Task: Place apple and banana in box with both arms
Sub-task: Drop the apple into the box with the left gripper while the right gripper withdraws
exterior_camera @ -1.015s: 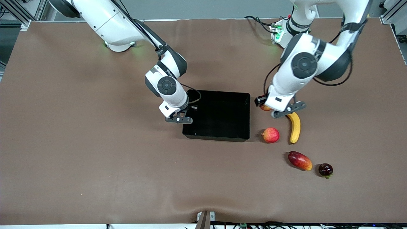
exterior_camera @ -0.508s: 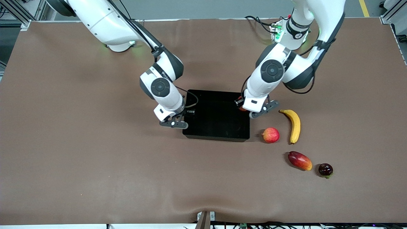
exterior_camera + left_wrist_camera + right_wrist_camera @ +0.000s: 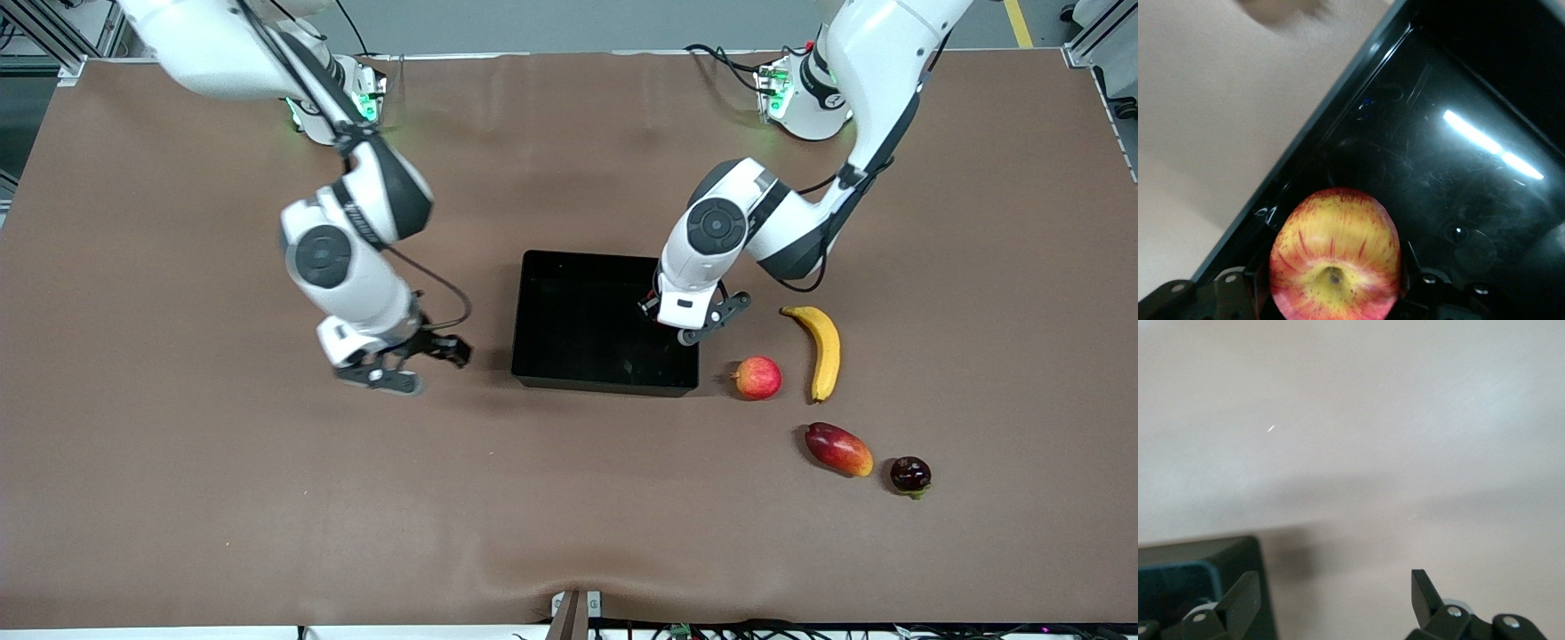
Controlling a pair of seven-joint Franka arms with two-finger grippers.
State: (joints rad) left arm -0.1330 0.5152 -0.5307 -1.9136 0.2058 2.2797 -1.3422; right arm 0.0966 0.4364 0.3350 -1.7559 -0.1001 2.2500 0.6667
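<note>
My left gripper is shut on the apple, a red fruit with yellow streaks and a yellowish stem dimple. It holds the apple over the inside of the black box, close to the wall at the left arm's end; the box floor shows below the apple. In the front view the wrist hides the apple. The yellow banana lies on the table beside the box, toward the left arm's end. My right gripper is open and empty over bare table beside the box's other end; its fingers stand wide apart next to the box corner.
A smoother pink-red round fruit lies between the box and the banana. A red-yellow mango and a small dark fruit lie nearer the front camera. The brown table stretches wide toward the right arm's end.
My left gripper has carried the apple from beside the banana to over the box. My right gripper has moved away from the box edge toward the right arm's end.
</note>
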